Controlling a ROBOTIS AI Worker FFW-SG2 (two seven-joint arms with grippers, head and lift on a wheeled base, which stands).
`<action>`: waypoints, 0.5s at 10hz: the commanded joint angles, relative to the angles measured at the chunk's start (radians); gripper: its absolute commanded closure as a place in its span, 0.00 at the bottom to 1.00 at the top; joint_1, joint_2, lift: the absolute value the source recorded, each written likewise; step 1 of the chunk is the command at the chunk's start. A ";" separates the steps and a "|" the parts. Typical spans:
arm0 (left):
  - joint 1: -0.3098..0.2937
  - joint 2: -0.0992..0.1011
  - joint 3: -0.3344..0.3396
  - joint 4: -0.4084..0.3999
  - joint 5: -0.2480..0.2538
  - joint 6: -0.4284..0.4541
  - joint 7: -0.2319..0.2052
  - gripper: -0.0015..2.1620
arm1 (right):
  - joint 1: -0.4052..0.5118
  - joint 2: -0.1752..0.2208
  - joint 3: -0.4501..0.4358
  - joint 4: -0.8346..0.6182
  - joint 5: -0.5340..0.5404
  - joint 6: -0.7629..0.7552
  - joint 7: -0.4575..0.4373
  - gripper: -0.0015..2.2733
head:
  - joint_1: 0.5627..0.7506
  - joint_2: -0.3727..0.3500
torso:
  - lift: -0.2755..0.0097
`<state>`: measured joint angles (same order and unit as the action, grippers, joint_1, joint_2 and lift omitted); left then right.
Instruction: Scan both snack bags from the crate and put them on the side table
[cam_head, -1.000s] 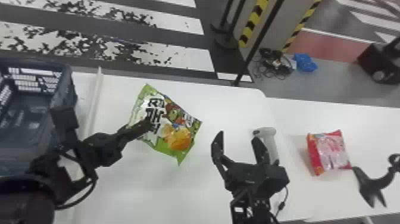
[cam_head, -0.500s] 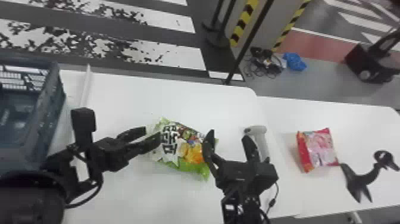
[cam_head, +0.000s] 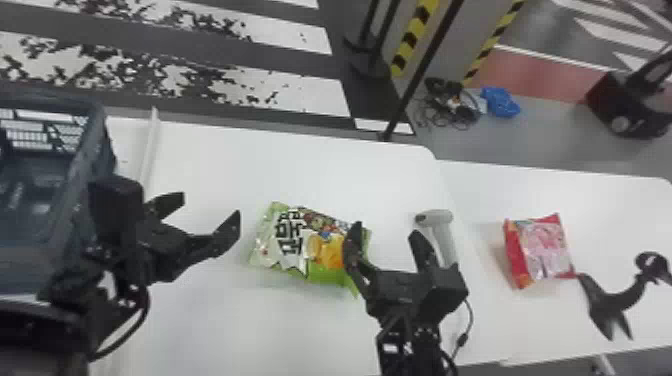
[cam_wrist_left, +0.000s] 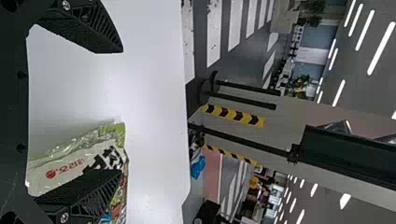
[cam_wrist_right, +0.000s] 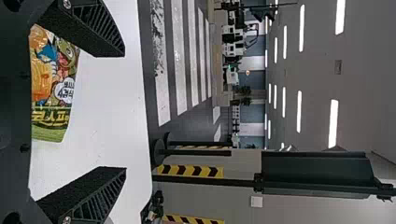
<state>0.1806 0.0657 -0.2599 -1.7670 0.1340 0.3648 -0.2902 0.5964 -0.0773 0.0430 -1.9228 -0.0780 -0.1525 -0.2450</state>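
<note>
Bag, green (cam_head: 289, 246), between left gripper (cam_head: 210, 206) and right gripper (cam_head: 385, 231).

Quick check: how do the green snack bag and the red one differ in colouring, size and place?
The green bag has big black lettering; the red bag has a pink front. The green bag looks larger than the red bag. The green bag lies left of the scanner, the red bag right. Both lie on white tabletops.
</note>
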 joint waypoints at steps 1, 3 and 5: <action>0.073 0.013 0.059 -0.117 -0.010 -0.022 -0.001 0.04 | -0.007 -0.002 -0.006 -0.007 -0.008 0.029 0.003 0.02 | 0.70 0.10 | 0.66; 0.177 0.037 0.148 -0.235 -0.014 -0.135 0.014 0.04 | -0.026 -0.007 -0.037 -0.027 -0.037 0.115 0.032 0.02 | 0.70 0.15 | 0.66; 0.266 0.060 0.226 -0.292 -0.007 -0.261 0.086 0.04 | -0.052 -0.021 -0.098 -0.044 -0.140 0.271 0.108 0.02 | 0.70 0.25 | 0.66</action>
<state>0.4213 0.1206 -0.0586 -2.0431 0.1244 0.1326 -0.2060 0.5518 -0.0948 -0.0401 -1.9623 -0.1966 0.0754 -0.1369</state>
